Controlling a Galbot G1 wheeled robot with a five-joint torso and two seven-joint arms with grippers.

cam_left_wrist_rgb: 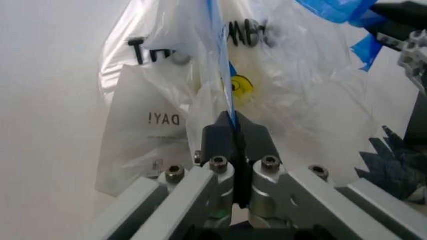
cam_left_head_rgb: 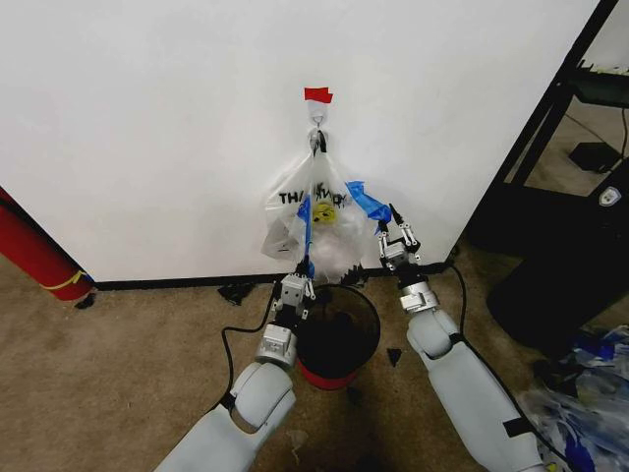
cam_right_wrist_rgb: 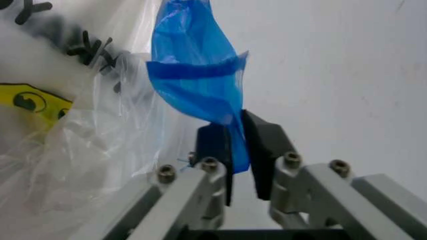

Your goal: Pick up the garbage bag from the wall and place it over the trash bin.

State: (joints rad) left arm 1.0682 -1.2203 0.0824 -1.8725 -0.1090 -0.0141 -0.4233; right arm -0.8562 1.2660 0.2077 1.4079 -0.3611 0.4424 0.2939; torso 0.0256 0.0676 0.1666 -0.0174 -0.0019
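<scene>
Head view. Item: garbage bag (cam_left_head_rgb: 319, 211), hanging from a hook (cam_left_head_rgb: 318, 136) on the wall (cam_left_head_rgb: 147, 118), directly above the trash bin (cam_left_head_rgb: 339, 334) on the floor. You should expect it to be light, limp and slippery, with thin film likely to tear or slide if pulled hard; the blue strips are your sensible holds. Left gripper (cam_left_head_rgb: 301, 276) sits at the lower end of the left blue strip; right gripper (cam_left_head_rgb: 393, 243) sits at the right blue strip.

Left wrist view. Left gripper (cam_left_wrist_rgb: 235, 131): jaws pressed together, pinching the narrow blue strip (cam_left_wrist_rgb: 220, 55) where it runs down the bag's front.

Right wrist view. Right gripper (cam_right_wrist_rgb: 235, 142): jaws nearly together, closing on a bunched fold of blue plastic (cam_right_wrist_rgb: 197, 75); the grip looks shallow, near the fold's lower tip.
</scene>
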